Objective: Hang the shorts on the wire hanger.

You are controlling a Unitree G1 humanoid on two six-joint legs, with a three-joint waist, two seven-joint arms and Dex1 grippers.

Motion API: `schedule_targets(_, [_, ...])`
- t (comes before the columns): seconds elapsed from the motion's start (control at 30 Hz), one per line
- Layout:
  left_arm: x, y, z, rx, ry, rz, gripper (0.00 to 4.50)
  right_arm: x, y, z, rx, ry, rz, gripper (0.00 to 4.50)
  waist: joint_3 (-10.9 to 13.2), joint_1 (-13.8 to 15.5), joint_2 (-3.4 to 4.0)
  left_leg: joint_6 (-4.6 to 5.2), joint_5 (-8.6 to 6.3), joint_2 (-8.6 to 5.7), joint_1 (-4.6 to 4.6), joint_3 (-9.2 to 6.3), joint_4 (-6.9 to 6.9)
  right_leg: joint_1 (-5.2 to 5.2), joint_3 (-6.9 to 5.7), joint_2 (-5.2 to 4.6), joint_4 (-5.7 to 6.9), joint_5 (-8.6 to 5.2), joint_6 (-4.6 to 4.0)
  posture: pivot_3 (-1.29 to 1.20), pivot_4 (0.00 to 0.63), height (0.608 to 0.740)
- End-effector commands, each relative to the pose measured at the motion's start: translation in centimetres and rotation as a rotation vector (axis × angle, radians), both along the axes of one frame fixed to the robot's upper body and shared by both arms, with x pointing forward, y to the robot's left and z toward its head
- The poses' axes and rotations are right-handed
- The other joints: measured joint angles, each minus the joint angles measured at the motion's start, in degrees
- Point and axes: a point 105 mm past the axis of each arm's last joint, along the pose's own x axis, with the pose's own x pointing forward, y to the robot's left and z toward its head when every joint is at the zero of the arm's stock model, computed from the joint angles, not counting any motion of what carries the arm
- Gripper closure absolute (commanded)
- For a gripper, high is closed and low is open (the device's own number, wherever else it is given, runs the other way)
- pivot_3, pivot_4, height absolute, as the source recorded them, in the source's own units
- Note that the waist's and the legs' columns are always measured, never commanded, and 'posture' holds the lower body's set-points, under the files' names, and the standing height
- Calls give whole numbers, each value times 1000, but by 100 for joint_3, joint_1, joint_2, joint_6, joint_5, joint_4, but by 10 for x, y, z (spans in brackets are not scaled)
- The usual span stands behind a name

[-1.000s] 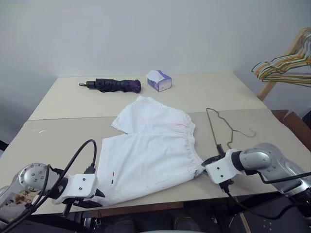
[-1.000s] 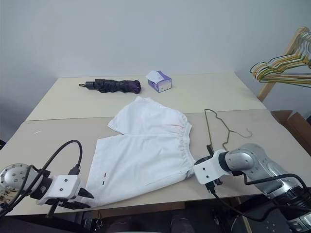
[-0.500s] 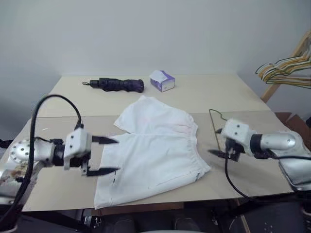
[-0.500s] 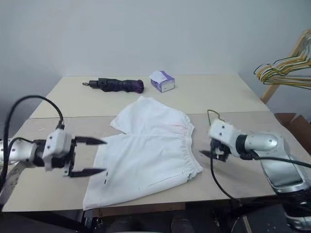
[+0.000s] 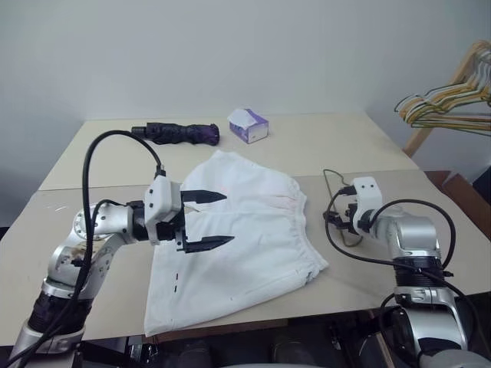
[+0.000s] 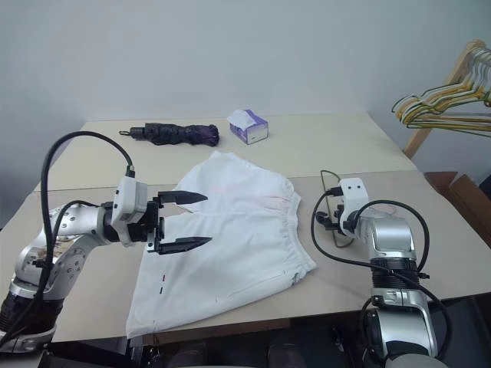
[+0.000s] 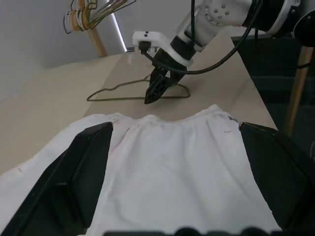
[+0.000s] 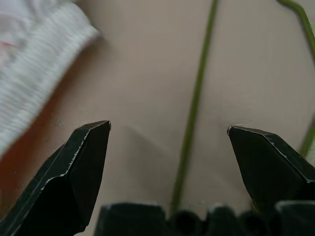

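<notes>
Left eye view: both end effectors released; shorts (image 5: 238,245) flat, wire hanger (image 5: 337,208) beside.

Two beige tables (image 5: 100,276) sit pushed together, and the shorts (image 5: 238,238) lie flat across the seam between them, hems pointing left. Just beside the shorts' waistband, on the side toward the hanger rack, lies the wire hanger (image 5: 334,201). Beyond the shorts, on the far table, a folded dark umbrella (image 5: 178,133) and a small tissue box (image 5: 249,125).
</notes>
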Motion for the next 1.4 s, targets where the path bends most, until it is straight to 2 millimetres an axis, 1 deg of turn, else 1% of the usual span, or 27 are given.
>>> schedule_targets(0.03, [-4,-1,6,29,-41,-33,80,5,3,6,-12,-22,37,57,0,-76,1,0,0,0,0,-2,0,0,0,0,1,0,0,-68,0,740])
schedule_targets(0.13, [-3,-1,6,31,-44,-28,80,2,6,0,-18,-5,64,57,0,-168,2,0,0,0,5,-12,0,6,-1,3,2,1,2,-68,0,740])
schedule_targets(0.2, [-3,0,6,29,-43,-27,80,-1,7,-4,-58,-2,92,57,0,-197,2,1,1,-1,5,-18,0,7,-1,3,2,2,4,-68,0,740])
schedule_targets(0.27, [-3,-1,5,29,-43,-27,80,-1,7,-5,-27,0,79,57,0,-209,2,1,1,-1,5,-22,0,8,-1,3,1,3,5,-73,0,740])
schedule_targets(0.43, [-1,-3,2,31,-49,-24,80,-3,8,-5,-48,7,98,57,0,-211,2,1,1,-1,4,-25,0,9,-1,3,-2,2,6,-78,0,740])
schedule_targets(0.53, [-2,-4,2,31,-53,-32,80,-7,20,-3,-19,23,142,57,0,-213,2,1,1,-1,4,-26,0,9,-2,3,-3,3,6,-83,0,740])
schedule_targets(0.57, [-1,-4,3,30,-54,-33,30,-9,23,-4,-14,39,149,224,0,-213,2,1,1,-1,4,-26,0,8,-1,3,-2,3,6,-83,0,740])
schedule_targets(0.63, [-1,-5,3,31,-59,-35,0,-11,24,-11,-9,72,115,645,0,-229,2,1,1,0,4,-28,0,8,-2,3,-2,3,6,-87,0,740])
schedule_targets(0.8, [0,-7,4,21,-69,-38,0,-19,26,-29,-39,127,103,2358,-7,-238,-9,1,1,2,9,-30,0,13,-3,7,-2,3,6,-91,0,740])
schedule_targets(0.83, [0,-7,5,20,-70,-39,0,-20,27,-30,-45,131,108,2581,-8,-239,-11,1,1,2,10,-31,0,14,-3,7,-2,3,6,-90,0,740])
schedule_targets(0.9, [0,-7,5,18,-72,-38,0,-23,26,-33,-61,138,112,3361,-10,-242,-13,1,1,3,10,-31,0,15,-3,7,-3,3,6,-91,0,740])
schedule_targets(1.0, [3,-6,7,16,-81,-24,0,-24,23,-34,-89,140,118,4354,-11,-245,-15,1,0,4,10,-31,0,15,-3,8,-4,3,6,-93,0,740])
schedule_targets(1.03, [5,-6,7,12,-84,-15,0,-24,22,-34,-96,139,118,4479,-11,-243,-15,1,0,3,11,-32,0,16,-4,8,-4,3,6,-94,0,740])
schedule_targets(1.13, [12,-8,10,-10,-92,19,0,-23,16,-32,-137,125,100,4479,-13,-240,-18,1,0,3,14,-34,0,21,-6,8,-7,3,6,-97,0,740])
schedule_targets(1.23, [28,-12,17,-82,-87,116,0,-15,9,-22,-149,60,48,4479,-17,-236,-23,1,0,3,20,-36,0,31,-6,8,-15,5,8,-100,0,740])
schedule_targets(1.3, [46,-17,26,-195,-43,233,0,-7,5,-4,-176,-44,26,4479,-16,-211,-23,1,1,3,20,-43,0,38,-6,7,-25,11,17,-98,0,740])
schedule_targets(1.33, [55,-19,29,-263,9,294,0,-2,4,10,-194,-120,16,4479,-15,-196,-23,1,1,0,24,-54,0,50,-7,5,-33,15,23,-99,0,740])
schedule_targets(1.4, [65,-25,33,-403,153,350,0,5,11,39,-235,-288,60,4479,-8,-200,-11,3,2,-6,24,-75,1,53,-4,0,-40,21,36,-102,0,740])
